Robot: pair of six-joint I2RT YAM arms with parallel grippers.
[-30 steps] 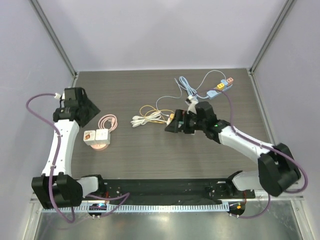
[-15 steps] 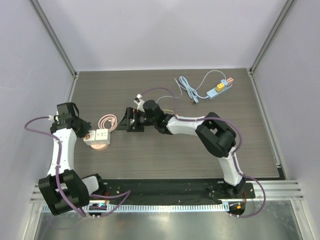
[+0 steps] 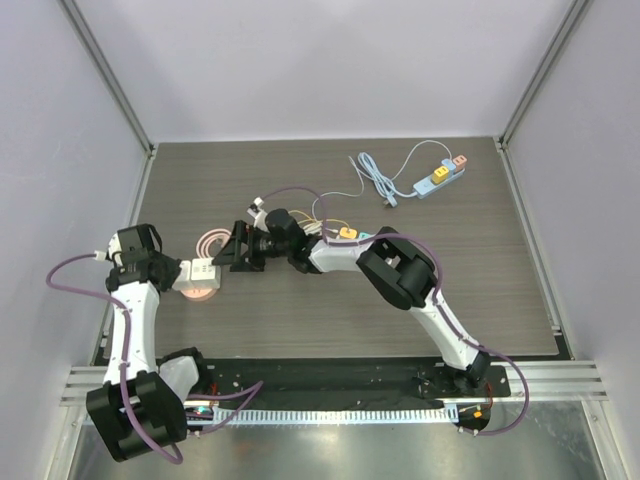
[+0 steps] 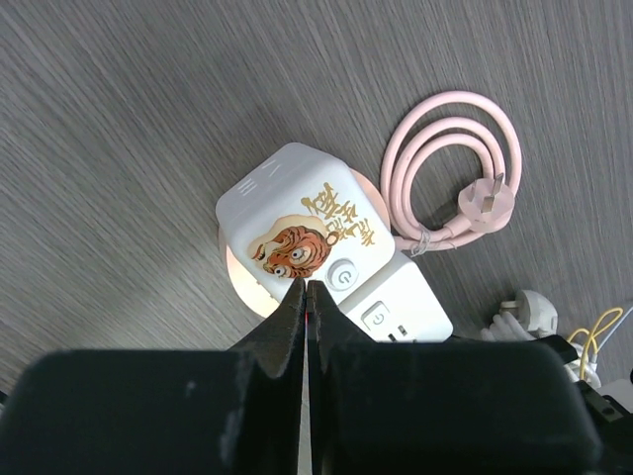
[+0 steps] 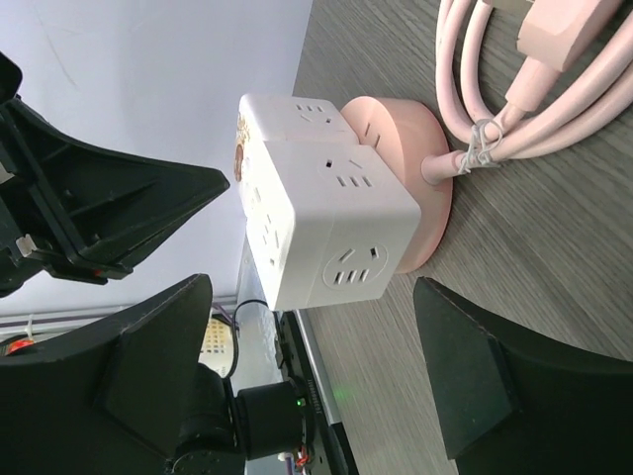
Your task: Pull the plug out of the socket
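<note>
The socket [image 4: 302, 218] is a white cube with a tiger picture, standing on a round pink base [image 3: 200, 291]. A plain white cube plug [image 5: 326, 228] sits joined to its side, also seen as the plug [image 4: 407, 307] and the plug [image 3: 205, 270]. My left gripper [image 4: 305, 288] is shut with nothing in it, its tips over the tiger cube's near edge; from above the left gripper [image 3: 170, 272] is at the cubes' left. My right gripper [image 5: 312, 297] is open, one finger on each side of the plain cube's near end, apart from it.
A coiled pink cord [image 4: 445, 163] with its loose pink plug [image 4: 485, 203] lies just behind the base. A white plug [image 4: 529, 309] and yellow wires are right of it. A blue power strip [image 3: 438, 177] with its cable lies at the back right.
My left gripper has closed and come down against the tiger cube. My right arm has swung far left across the table to the plain cube, its jaws narrowing slightly.
</note>
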